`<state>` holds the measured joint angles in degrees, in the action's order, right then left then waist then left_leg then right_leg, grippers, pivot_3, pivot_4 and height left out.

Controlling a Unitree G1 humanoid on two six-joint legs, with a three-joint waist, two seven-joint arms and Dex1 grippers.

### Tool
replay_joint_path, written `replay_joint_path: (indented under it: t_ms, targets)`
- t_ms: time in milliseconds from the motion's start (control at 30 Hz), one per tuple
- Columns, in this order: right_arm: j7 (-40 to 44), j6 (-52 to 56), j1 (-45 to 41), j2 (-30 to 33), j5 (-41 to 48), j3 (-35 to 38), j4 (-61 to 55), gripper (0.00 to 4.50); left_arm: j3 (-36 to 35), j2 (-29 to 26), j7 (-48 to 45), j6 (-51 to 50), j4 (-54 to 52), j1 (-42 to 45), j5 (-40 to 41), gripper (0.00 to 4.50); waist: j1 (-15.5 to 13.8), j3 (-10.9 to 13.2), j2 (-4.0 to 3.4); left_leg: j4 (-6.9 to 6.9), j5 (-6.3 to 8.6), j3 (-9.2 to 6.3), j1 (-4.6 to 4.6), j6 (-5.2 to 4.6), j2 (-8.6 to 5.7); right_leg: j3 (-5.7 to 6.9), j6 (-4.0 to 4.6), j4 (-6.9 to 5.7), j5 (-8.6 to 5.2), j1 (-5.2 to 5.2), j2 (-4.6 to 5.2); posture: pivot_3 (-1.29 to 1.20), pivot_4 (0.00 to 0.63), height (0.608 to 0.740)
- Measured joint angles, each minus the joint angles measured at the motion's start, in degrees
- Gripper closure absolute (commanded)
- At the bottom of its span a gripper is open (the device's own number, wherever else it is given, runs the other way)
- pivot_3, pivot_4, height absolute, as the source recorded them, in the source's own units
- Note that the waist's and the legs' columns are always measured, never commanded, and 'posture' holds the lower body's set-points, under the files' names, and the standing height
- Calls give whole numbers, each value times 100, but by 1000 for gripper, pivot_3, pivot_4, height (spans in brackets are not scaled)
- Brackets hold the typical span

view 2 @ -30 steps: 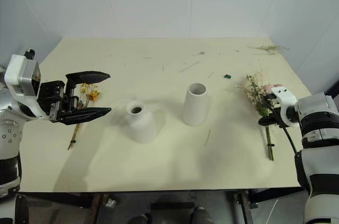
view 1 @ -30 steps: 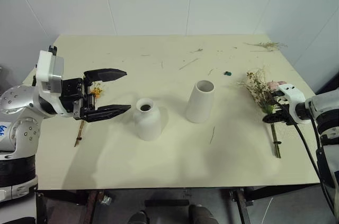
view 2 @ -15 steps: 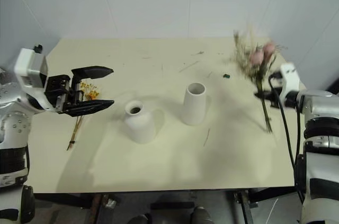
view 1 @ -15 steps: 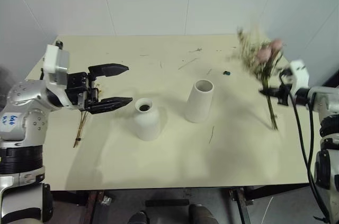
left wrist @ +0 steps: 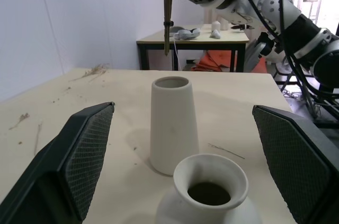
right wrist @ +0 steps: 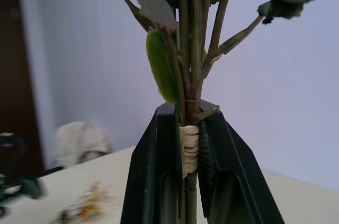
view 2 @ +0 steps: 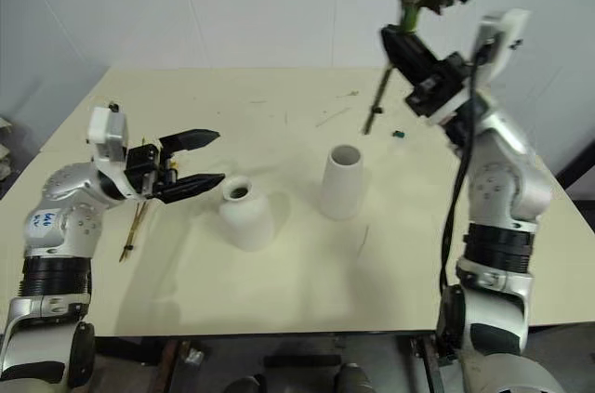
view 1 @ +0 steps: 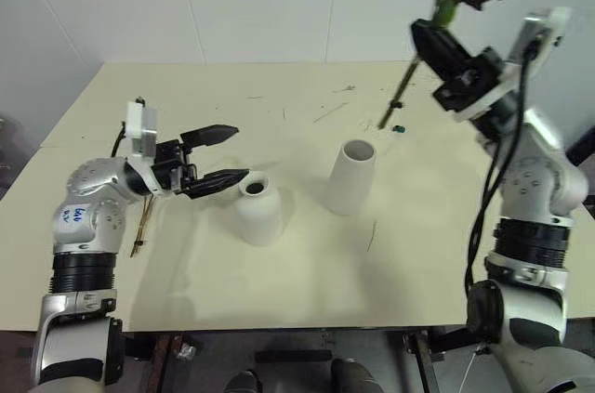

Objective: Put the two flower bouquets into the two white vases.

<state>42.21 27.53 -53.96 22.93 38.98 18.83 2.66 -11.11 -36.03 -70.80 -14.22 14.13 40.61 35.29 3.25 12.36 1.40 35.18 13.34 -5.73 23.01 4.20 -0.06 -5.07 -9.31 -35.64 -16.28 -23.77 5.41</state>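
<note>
The big bouquet, held up by the right gripper, had its blooms cut off by the frame's upper edge. The small sprig lay mostly hidden behind the left gripper and its arm. In the left wrist view the short vase ran off the lower edge between the fingers.

R arm raised, fingers clamped; L fingers apart.

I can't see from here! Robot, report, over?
Right gripper shut on big bouquet, raised above tall vase. Left gripper open beside short vase. Nothing blocking.
</note>
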Motion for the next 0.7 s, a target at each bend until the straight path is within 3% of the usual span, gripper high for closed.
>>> replay_joint_path:
  t_ms: [700]
  targets:
    - [53, -418, 798, -341, -144, -549, 306, 4442, -266, -41, 506, -60, -499, -433, 40, 0, -4, 0, 1, -1, 0, -2, -1, -1, -1, 0, 1, 3, -1, 0, 0, 0, 150, 740]
